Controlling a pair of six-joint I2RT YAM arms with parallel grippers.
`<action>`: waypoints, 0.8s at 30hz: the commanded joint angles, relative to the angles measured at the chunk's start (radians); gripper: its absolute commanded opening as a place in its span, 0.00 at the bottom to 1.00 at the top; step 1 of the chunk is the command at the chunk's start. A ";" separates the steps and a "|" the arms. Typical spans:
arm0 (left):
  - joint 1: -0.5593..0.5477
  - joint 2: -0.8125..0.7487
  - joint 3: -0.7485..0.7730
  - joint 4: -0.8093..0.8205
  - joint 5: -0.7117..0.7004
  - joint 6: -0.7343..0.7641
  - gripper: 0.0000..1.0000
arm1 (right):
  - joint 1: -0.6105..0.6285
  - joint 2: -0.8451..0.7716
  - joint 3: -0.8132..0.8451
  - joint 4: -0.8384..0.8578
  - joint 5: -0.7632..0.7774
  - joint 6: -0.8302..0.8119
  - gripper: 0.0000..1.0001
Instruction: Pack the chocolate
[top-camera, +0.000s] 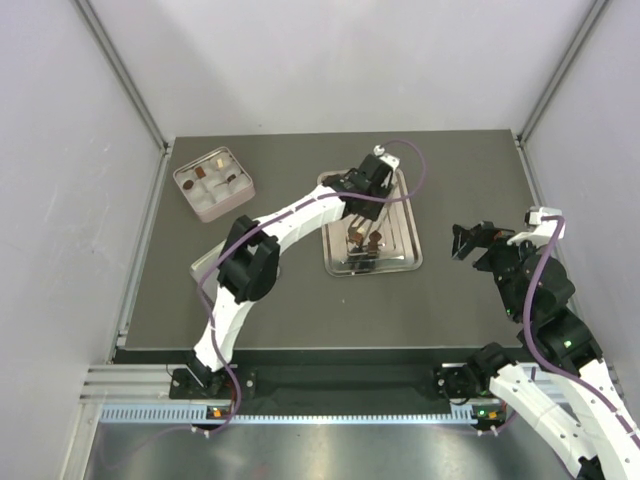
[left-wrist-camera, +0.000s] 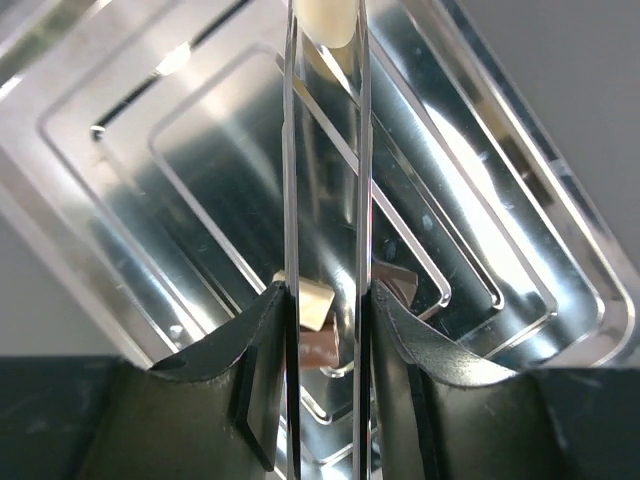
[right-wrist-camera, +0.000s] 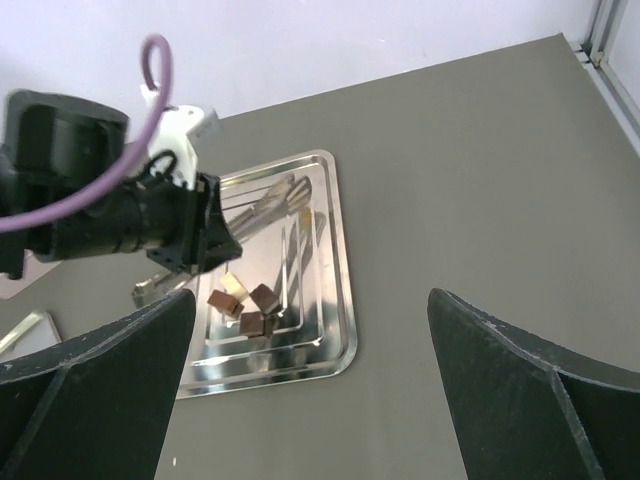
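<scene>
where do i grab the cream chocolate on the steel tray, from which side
Take the cream piece across its two opposite flat sides, coming straight down from above. It is a small block lying flat on the tray, with brown pieces close beside it, so a sideways approach would likely knock them. The thin tongs in the left end effector suit that.

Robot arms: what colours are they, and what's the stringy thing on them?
The left arm and right arm are white tubes with chunky black joints. A purple cable loops along each one. The right pincer is all black.
</scene>
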 joint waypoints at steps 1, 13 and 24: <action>-0.003 -0.142 -0.001 -0.002 -0.042 -0.021 0.39 | -0.002 -0.005 0.050 0.023 -0.017 0.018 1.00; 0.147 -0.350 -0.062 -0.146 -0.101 -0.098 0.38 | -0.002 0.004 0.047 0.021 -0.034 0.038 1.00; 0.564 -0.580 -0.332 -0.128 0.000 -0.124 0.39 | -0.002 0.025 0.017 0.055 -0.049 0.036 1.00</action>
